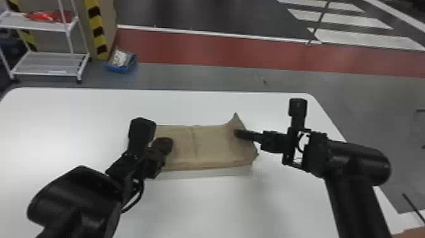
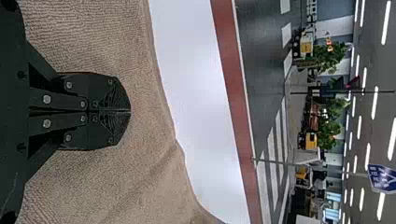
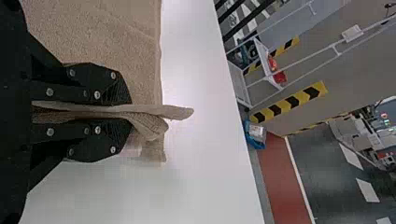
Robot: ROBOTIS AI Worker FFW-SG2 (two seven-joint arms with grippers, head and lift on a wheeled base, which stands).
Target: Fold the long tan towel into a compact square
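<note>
The tan towel (image 1: 212,145) lies as a flat rectangle across the middle of the white table, its far right corner pulled up to a point. At the towel's left end is my left gripper (image 1: 164,145); the left wrist view has this gripper (image 2: 130,111) with its fingers pressed together over the towel (image 2: 84,186), no cloth between them. My right gripper (image 1: 237,133) is at the towel's right end. In the right wrist view the gripper (image 3: 128,111) is shut on a pinched fold of the towel (image 3: 116,37), which sticks out past the fingertips.
The white table (image 1: 63,114) surrounds the towel on every side. Behind it on the floor stand a white wire cart (image 1: 50,63) and a blue bin (image 1: 121,65). My right arm (image 1: 411,233) shows at the bottom right corner.
</note>
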